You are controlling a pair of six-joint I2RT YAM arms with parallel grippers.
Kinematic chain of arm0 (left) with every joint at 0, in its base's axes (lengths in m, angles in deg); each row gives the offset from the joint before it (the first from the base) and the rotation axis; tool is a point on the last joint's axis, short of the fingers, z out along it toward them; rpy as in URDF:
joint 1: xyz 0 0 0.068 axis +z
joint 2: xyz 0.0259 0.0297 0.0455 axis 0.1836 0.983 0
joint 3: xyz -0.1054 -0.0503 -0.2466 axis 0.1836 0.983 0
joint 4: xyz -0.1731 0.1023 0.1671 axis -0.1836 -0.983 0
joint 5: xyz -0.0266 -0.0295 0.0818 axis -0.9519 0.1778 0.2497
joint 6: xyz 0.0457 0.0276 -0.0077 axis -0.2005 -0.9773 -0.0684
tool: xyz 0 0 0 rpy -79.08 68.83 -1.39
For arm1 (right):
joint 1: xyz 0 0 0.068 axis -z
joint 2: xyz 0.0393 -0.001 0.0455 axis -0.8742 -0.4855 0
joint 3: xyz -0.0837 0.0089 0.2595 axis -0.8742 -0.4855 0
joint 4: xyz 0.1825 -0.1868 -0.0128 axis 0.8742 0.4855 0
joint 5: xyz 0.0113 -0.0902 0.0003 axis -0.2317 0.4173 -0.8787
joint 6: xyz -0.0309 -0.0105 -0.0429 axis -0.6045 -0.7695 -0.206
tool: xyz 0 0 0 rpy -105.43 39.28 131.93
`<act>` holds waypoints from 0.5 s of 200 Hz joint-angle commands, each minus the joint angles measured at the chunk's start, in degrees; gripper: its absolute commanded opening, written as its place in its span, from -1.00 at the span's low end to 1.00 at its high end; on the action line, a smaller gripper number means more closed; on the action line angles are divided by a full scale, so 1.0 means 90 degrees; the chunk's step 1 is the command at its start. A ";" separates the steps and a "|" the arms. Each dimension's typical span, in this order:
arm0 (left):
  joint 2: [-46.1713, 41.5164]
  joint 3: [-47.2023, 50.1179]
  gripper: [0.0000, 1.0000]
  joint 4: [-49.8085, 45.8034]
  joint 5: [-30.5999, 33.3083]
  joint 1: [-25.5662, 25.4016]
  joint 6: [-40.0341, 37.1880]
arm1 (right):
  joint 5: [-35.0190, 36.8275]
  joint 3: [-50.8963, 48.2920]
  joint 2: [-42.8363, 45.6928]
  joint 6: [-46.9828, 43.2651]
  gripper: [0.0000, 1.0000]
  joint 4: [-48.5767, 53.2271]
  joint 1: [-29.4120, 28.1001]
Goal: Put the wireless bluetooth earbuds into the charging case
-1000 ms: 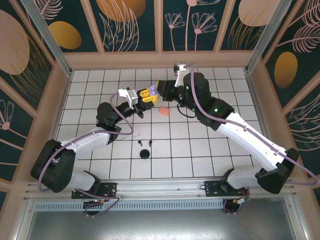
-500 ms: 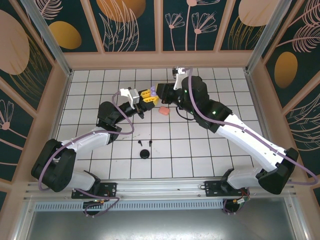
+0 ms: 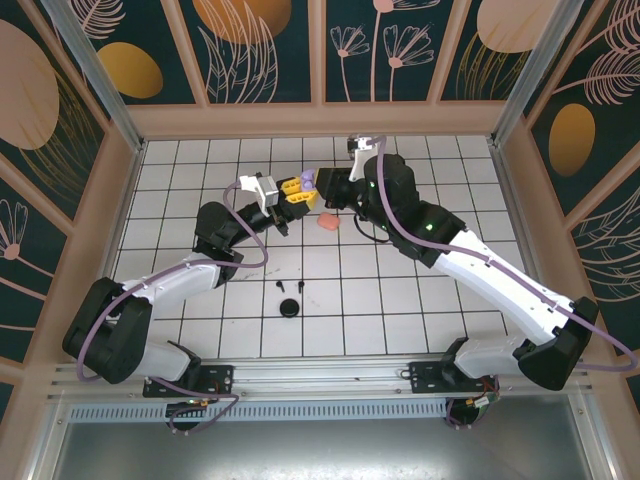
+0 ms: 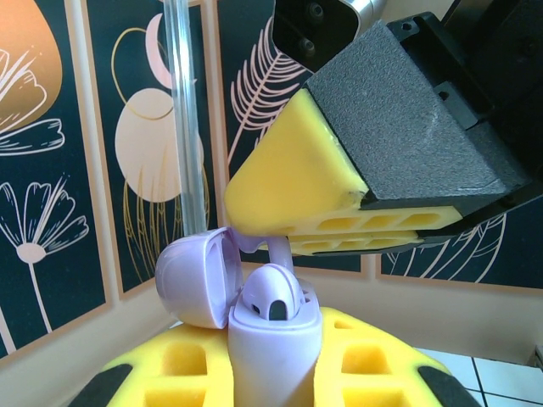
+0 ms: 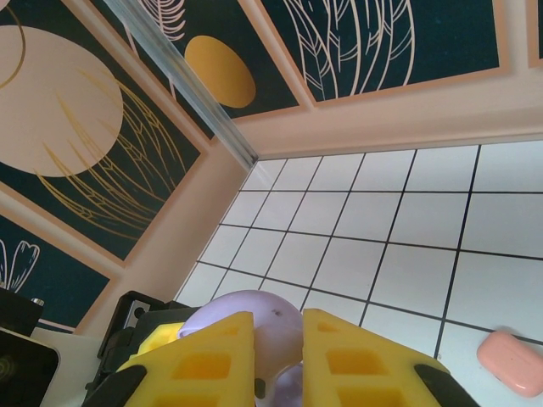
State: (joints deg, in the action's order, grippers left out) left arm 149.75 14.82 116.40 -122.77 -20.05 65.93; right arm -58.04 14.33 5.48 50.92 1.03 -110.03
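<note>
My left gripper (image 4: 276,369) is shut on the body of a lilac charging case (image 4: 273,356), held upright with its lid (image 4: 193,278) swung open to the left. One lilac earbud (image 4: 271,297) sits in the case. Directly above it, my right gripper (image 5: 278,360) is shut on a second lilac earbud (image 4: 281,248), whose stem points down at the case mouth. In the top view the two grippers meet at the lilac case (image 3: 307,183), above the table's middle back, the left gripper (image 3: 293,196) beside the right gripper (image 3: 320,186).
A salmon-pink closed case (image 3: 327,224) lies on the tiles just below the grippers. Nearer the arm bases are a black round case (image 3: 290,307) and two small black earbuds (image 3: 279,287) (image 3: 303,288). Patterned walls enclose the white grid table (image 3: 420,300).
My right gripper has stayed almost still above the case with the earbud in it. The left gripper and the case have barely moved.
</note>
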 commanded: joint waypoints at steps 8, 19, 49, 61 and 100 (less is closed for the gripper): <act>-0.0059 -0.0323 -1.00 0.0464 -0.0031 0.0015 0.0089 | -0.0046 -0.0163 -0.0181 -0.0125 -0.68 0.0339 -0.0049; -0.0054 -0.0333 -1.00 0.0440 -0.0031 0.0016 0.0088 | -0.0001 -0.0127 -0.0215 -0.0201 -0.68 0.0362 -0.0096; -0.0021 -0.0367 -1.00 0.0395 -0.0011 0.0015 0.0088 | 0.0264 0.0064 -0.0344 -0.0514 -0.69 0.0539 -0.0309; 0.0007 -0.0382 -1.00 0.0386 -0.0017 0.0015 0.0098 | 0.0386 0.0150 -0.0412 -0.0635 -0.69 0.0631 -0.0398; 0.0068 -0.0401 -1.00 0.0379 -0.0030 0.0005 0.0137 | 0.0677 0.0433 -0.0636 -0.0893 -0.69 0.0845 -0.0600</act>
State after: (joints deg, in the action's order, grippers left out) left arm 150.25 14.73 114.93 -122.31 -19.40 65.96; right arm -50.96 16.86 2.42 45.87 2.83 -113.03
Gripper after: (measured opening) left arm 0.177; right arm 0.159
